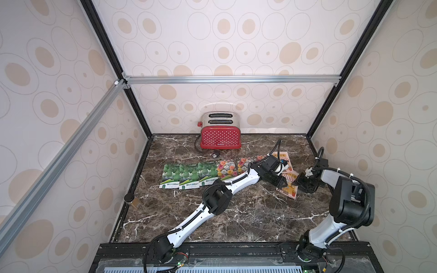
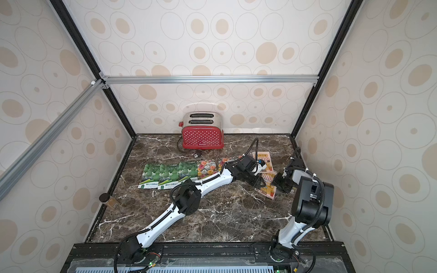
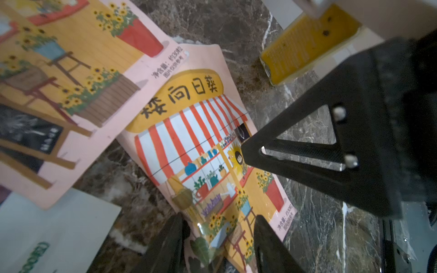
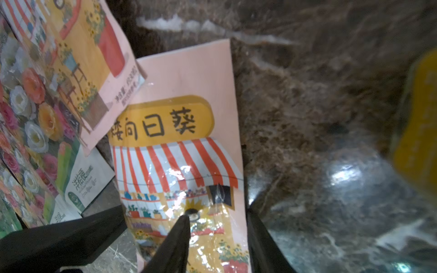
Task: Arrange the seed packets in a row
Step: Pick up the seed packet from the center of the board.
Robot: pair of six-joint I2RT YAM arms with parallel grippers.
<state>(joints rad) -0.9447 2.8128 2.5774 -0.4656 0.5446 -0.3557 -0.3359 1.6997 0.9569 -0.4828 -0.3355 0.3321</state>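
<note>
You look down on a dark marble table (image 1: pixel 248 212). A red toaster (image 1: pixel 221 139) stands at the back. A small jar (image 1: pixel 131 200) with a dark lid sits near the table's left edge, well apart from everything else.

The seed packets (image 2: pixel 165 175) lie flat across the middle of the table. From the left, in both top views, you find three green gourd packets (image 1: pixel 186 175) overlapping side by side. Next come the flower packets (image 1: pixel 225 170); two of them show, the second partly hidden under the left arm.

On the right are two shop packets with striped awnings. The far shop packet (image 1: pixel 282 156) lies just behind the left wrist. The near shop packet (image 1: pixel 289 190) lies at an angle, closer to the front edge than the rest and out of line with them. In the wrist views a corner of the far one lies over the near one's top edge.

Both grippers meet over the near shop packet. The left gripper (image 3: pixel 219 216) reaches across from the left. Its jaws stand apart, one finger on each side of the packet's lower end, and nothing is pinched between them.

The right gripper (image 4: pixel 218 211) comes in from the right, its jaws also apart. One fingertip (image 4: pixel 185 217) rests on the packet's printed face at the sunflower, and the other sits at the packet's long edge.
</note>
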